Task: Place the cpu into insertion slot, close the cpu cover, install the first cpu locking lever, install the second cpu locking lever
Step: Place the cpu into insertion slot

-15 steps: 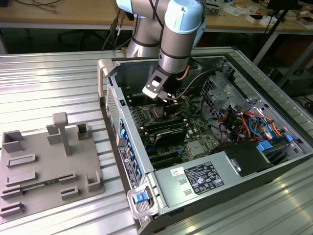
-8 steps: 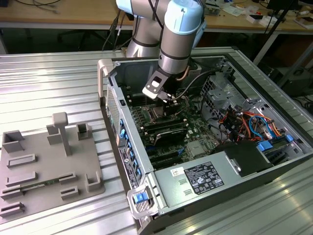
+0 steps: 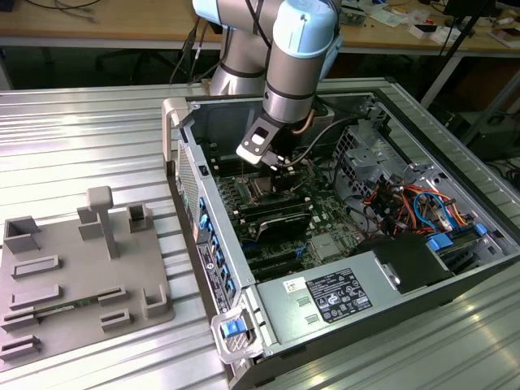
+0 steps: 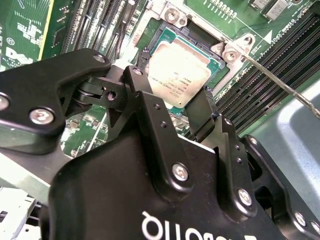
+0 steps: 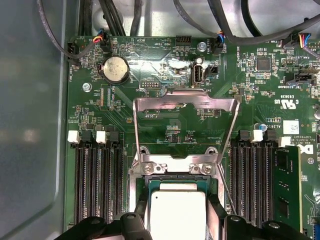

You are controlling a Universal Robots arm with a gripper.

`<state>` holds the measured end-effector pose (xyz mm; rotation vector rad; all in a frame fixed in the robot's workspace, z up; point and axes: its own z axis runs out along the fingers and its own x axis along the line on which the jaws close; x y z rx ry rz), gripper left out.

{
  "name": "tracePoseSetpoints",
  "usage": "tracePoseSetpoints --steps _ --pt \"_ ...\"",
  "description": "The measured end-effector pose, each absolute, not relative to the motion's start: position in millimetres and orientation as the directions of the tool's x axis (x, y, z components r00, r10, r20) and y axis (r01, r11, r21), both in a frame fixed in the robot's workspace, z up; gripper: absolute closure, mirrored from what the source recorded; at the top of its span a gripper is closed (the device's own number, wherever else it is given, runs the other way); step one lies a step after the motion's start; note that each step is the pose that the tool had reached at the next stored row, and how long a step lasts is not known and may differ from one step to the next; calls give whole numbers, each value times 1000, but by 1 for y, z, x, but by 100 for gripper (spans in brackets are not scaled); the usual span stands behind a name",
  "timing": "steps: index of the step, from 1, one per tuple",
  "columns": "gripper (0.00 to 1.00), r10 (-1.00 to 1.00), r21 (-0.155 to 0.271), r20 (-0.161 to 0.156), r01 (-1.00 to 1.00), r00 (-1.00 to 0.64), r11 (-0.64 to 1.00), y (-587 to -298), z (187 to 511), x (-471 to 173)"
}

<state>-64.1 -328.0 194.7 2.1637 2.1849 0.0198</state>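
Note:
My gripper (image 3: 272, 166) hangs inside the open computer case, low over the motherboard. In both wrist views its black fingers (image 4: 200, 107) press against two opposite edges of the cpu (image 4: 180, 70), a silver-topped square chip. The cpu (image 5: 177, 212) lies level in, or just over, the insertion slot (image 5: 175, 181), inside its metal frame. The cpu cover (image 5: 185, 102) stands swung open behind the slot, its square window showing the board. A thin wire locking lever (image 4: 280, 82) sticks up beside the slot, unlatched.
Long black memory slots (image 5: 97, 175) flank the socket, with a memory stick (image 5: 287, 185) at one side. Cables (image 5: 125, 15) cross the board's far edge. In the exterior view a grey fixture plate (image 3: 73, 276) lies left of the case, and drive cables (image 3: 422, 203) fill its right.

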Motion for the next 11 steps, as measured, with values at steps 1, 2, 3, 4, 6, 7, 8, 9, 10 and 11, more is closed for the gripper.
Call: tracePoseSetpoints --steps 1,2,3,4,6,7,8,9,10,11 --pt "45 999 56 -38 998 -9 11 -328 195 -64" --pt "45 999 56 -38 998 -9 11 -328 195 -64" --pt "45 999 56 -38 998 -9 11 -328 194 -64" --pt "45 999 56 -38 998 -9 11 -328 194 -64" --pt "45 999 56 -38 998 -9 11 -328 194 -64" --pt "45 999 56 -38 998 -9 11 -328 194 -64" --pt "45 999 56 -38 998 -9 11 -328 194 -64" --pt "45 999 56 -38 998 -9 11 -328 194 -64" --pt "45 999 56 -38 998 -9 11 -328 194 -64" --pt "45 999 56 -38 998 -9 11 -328 194 -64"
